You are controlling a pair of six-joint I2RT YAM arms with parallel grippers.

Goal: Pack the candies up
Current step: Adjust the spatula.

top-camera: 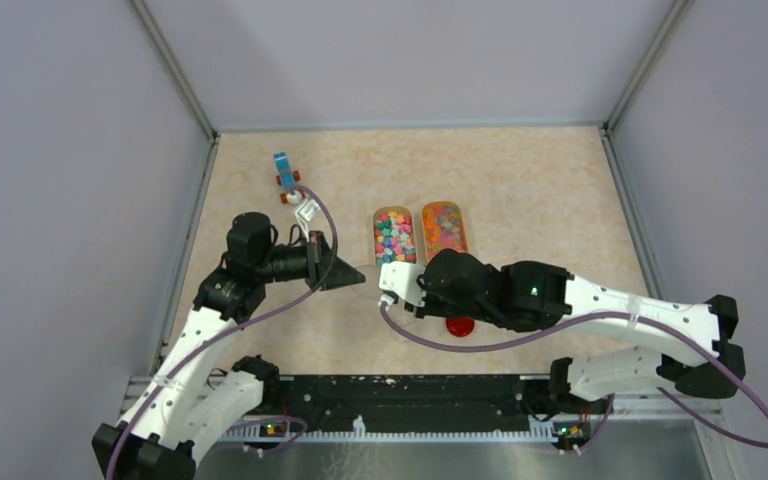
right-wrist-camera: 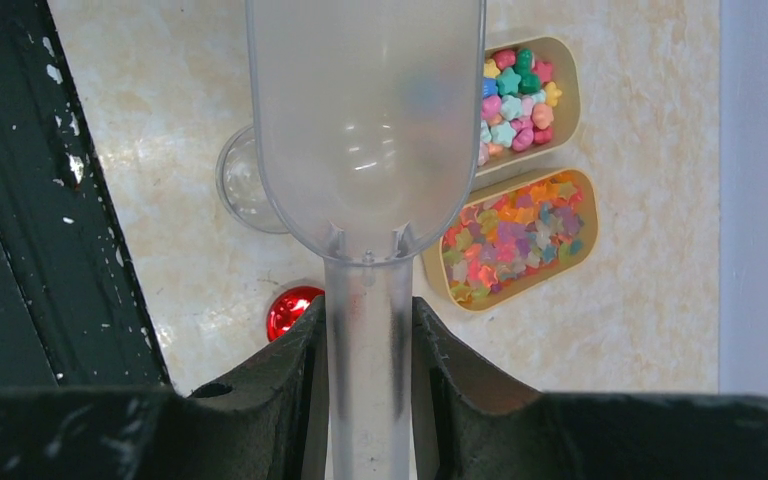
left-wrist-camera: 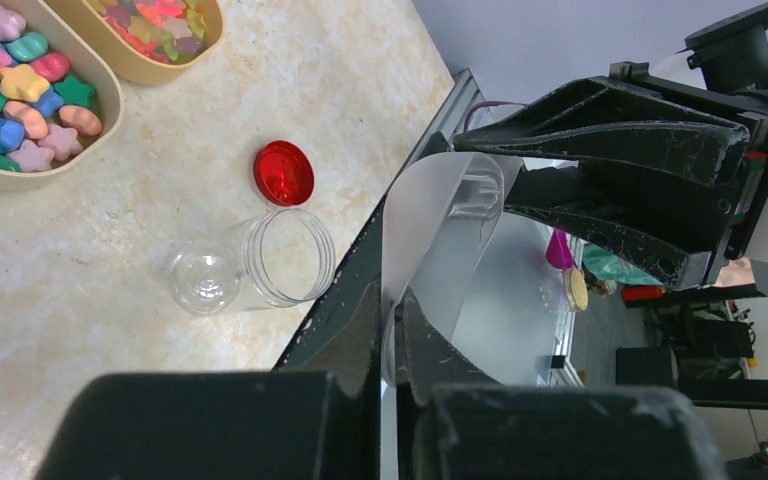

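- Right gripper (right-wrist-camera: 365, 312): fingers pressed onto the handle of a translucent white plastic scoop (right-wrist-camera: 365, 130), whose bowl extends away from the wrist over the table.
- Left gripper (left-wrist-camera: 390, 305): fingers drawn almost together, pinching the thin front rim of the scoop's bowl. In the overhead view the two arms meet tip to tip at mid-table.
- Candies (top-camera: 394, 238): lying in two beige oblong trays (right-wrist-camera: 572, 95) set side by side just beyond the grippers. The left tray holds chunky opaque pieces in pink, blue, green and orange. The right tray holds smaller translucent star-shaped pieces in red, orange, yellow and pink.
- Clear plastic jar (left-wrist-camera: 250, 268): mouth open, on the table nearer the arms than the trays, partly hidden behind the scoop's bowl in the right wrist view. It stands upright.
- Round red lid (left-wrist-camera: 283, 172): flat on the table just beside the jar's mouth.
- Blue-and-orange toy block vehicle (top-camera: 284, 172): far left of the table, well apart from the trays.
- Marbled beige tabletop (top-camera: 540, 200): bears all of the above.
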